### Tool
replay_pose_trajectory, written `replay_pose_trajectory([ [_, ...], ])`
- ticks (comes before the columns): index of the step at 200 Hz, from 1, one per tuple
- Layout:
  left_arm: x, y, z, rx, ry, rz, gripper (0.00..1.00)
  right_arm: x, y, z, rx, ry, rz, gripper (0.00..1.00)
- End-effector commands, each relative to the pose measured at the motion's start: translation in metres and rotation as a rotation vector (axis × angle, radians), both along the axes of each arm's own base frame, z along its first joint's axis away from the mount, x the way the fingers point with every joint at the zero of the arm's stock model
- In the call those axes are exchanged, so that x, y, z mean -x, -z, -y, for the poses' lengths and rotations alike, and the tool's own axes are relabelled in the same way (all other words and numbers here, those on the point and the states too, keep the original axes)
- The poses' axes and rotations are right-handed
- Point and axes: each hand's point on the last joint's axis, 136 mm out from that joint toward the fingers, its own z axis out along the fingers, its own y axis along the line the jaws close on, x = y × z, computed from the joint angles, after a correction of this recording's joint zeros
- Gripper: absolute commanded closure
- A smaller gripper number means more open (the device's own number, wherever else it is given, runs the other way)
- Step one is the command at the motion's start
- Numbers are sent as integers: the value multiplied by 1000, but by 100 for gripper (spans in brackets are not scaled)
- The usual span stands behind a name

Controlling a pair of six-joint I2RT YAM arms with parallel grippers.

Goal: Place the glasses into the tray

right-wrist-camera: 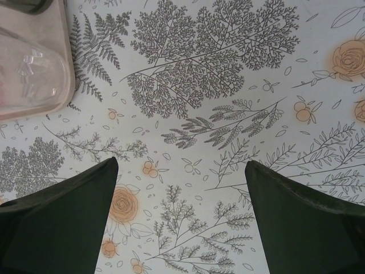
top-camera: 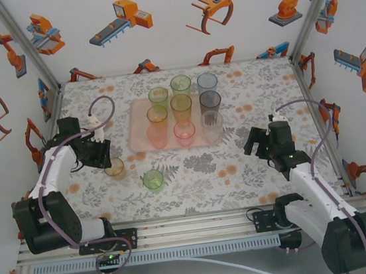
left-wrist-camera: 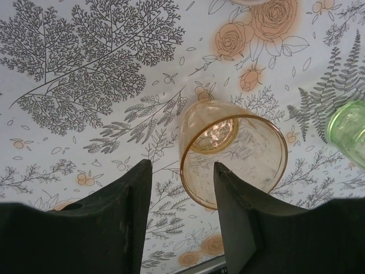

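Top external view: flat pale pink rectangular tray [top-camera: 135, 126] with a low rim sits mid-table on the white floral-patterned tabletop [top-camera: 234, 171]. Nine small translucent plastic tumblers stand upright on it in three rows. Far row: left green tumbler [top-camera: 159, 96], taller-set green tumbler [top-camera: 180, 84], pale blue tumbler [top-camera: 207, 81]. Middle row: orange tumbler [top-camera: 157, 115], amber tumbler on the tray [top-camera: 181, 104], smoky grey tumbler [top-camera: 210, 99]. Near row: orange-pink tumbler [top-camera: 158, 137], pink tumbler [top-camera: 185, 134], clear tumbler [top-camera: 211, 127]. Two more stand off the tray on the tabletop, near-left of it. They are a loose amber translucent tumbler [top-camera: 114, 167] and a loose green translucent tumbler [top-camera: 153, 179], close together but apart. Left gripper [top-camera: 102, 157] is right at the loose amber tumbler. In the left wrist view the left gripper [left-wrist-camera: 182, 164] is partly open and the amber tumbler [left-wrist-camera: 234, 151] has its rim wall between the black fingers [left-wrist-camera: 134, 200]. One finger is outside with a visible gap to the glass, the other is over the mouth, and I cannot tell whether that one touches. Nothing is pinched, and the loose green tumbler [left-wrist-camera: 349, 130] is at the right edge. Right gripper [top-camera: 254, 143] hangs over bare tabletop right of the tray. In the right wrist view the right gripper [right-wrist-camera: 181, 165] is spread wide and holds nothing, with the tray corner [right-wrist-camera: 64, 63] and the clear tumbler [right-wrist-camera: 28, 71] at upper left.
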Motion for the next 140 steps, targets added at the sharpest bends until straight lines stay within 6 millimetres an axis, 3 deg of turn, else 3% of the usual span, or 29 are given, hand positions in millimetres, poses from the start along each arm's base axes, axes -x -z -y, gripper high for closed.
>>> replay_pose_trajectory([
  [1,-8,0,2,11,15,11,57,-3,-6,6,24,21,49,17],
  [50,-13,0,2,-6,25,26,59,-3,-17,-6,-26,-28,52,18],
  [94,-13,4,5,-14,46,22,66,5,-39,-44,-145,-223,-42,19],
  [140,-11,11,9,-11,56,13,71,19,-45,-60,-233,-284,-89,18],
])
